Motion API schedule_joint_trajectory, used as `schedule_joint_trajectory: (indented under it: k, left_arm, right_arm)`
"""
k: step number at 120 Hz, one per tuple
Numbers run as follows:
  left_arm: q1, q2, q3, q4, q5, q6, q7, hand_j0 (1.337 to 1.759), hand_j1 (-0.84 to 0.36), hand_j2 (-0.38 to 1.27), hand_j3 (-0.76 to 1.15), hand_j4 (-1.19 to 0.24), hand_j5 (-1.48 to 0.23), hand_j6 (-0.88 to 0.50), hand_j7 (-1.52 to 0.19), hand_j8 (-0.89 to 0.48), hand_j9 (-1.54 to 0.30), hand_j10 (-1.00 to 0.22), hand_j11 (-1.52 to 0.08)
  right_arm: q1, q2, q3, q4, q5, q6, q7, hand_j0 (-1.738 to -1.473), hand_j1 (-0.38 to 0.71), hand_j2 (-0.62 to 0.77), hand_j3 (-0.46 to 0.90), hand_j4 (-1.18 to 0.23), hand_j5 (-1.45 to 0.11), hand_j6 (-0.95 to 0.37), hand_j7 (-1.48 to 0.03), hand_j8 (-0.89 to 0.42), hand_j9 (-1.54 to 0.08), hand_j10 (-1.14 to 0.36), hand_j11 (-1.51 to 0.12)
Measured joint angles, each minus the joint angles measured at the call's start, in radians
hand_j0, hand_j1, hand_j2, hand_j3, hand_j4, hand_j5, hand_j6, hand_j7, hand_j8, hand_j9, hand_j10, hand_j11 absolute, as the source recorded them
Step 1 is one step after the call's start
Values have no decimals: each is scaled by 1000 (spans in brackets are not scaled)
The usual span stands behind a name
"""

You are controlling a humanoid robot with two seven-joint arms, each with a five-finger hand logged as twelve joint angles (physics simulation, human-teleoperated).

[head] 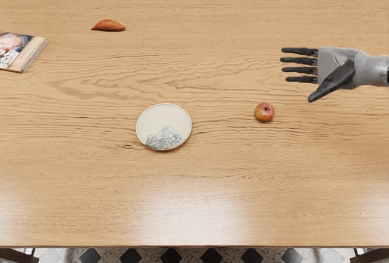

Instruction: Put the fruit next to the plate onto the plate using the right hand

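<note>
The right robot hand [304,68] hovers with fingers spread and empty, up and to the right of the apple [264,112], seemingly ready to carry it to the plate [163,126] on the desk [200,196].

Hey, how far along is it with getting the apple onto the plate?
Nothing is done yet: the apple sits on the table right of the plate, apart from it, and the plate holds nothing. In hand: the right hand is up and right of the apple, fingers spread, holding nothing. Left: reach the apple, grasp it, carry it onto the plate.
</note>
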Motion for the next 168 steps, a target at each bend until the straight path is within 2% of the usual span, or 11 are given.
schedule_joint_trajectory:
  k: [17,23,35,43,57,72,93,122,168]
  left_arm:
    - [0,0,0,0,0,0,0,1658,335,3,0,-13,-16,-13,-15,-13,-15,-12,-15]
    - [0,0,0,0,0,0,0,1658,335,3,0,-13,-16,-13,-15,-13,-15,-12,-15]
    - [0,0,0,0,0,0,0,1658,335,3,0,-13,-16,-13,-15,-13,-15,-12,-15]
    - [0,0,0,0,0,0,0,1658,335,3,0,-13,-16,-13,-15,-13,-15,-12,-15]
    - [0,0,0,0,0,0,0,1658,335,3,0,-13,-16,-13,-15,-13,-15,-12,-15]
    - [0,0,0,0,0,0,0,1658,335,3,0,-13,-16,-13,-15,-13,-15,-12,-15]
    - [0,0,0,0,0,0,0,1658,335,3,0,-13,-15,-13,-15,-13,-15,-12,-15]
    - [0,0,0,0,0,0,0,1658,335,3,0,-13,-15,-13,-15,-13,-15,-12,-15]
    - [0,0,0,0,0,0,0,1658,335,3,0,-13,-15,-13,-15,-13,-15,-12,-15]
  right_arm:
    - [27,10,3,12,-56,0,-27,-1658,-349,0,0,0,0,1,0,1,0,1,0]
    - [47,11,7,43,-186,0,-32,-1658,-349,0,0,0,0,1,0,1,0,1,0]
    - [78,23,10,185,-501,0,-37,-1658,-349,1,0,0,0,0,0,0,0,0,0]
    - [88,58,10,242,-710,0,-38,-1658,-349,1,0,-1,0,0,0,0,0,0,0]
    - [93,120,-15,285,-974,-37,-39,-1658,-348,0,0,-2,-1,-2,-1,-2,-1,-2,-1]
    - [70,192,-79,298,-1121,-200,-40,-1658,-323,-4,0,-23,-28,-24,-28,-23,-28,-23,-28]
    - [21,253,-146,298,-1227,-359,-40,-1658,-252,-15,0,-84,-107,-85,-106,-84,-107,-83,-107]
    - [-35,267,-179,297,-1259,-505,-40,-1658,-107,-39,0,-205,-264,-207,-263,-206,-264,-205,-264]
    - [-55,300,-230,295,-1262,-638,-40,-1658,-31,-51,0,-269,-346,-270,-346,-269,-346,-268,-346]
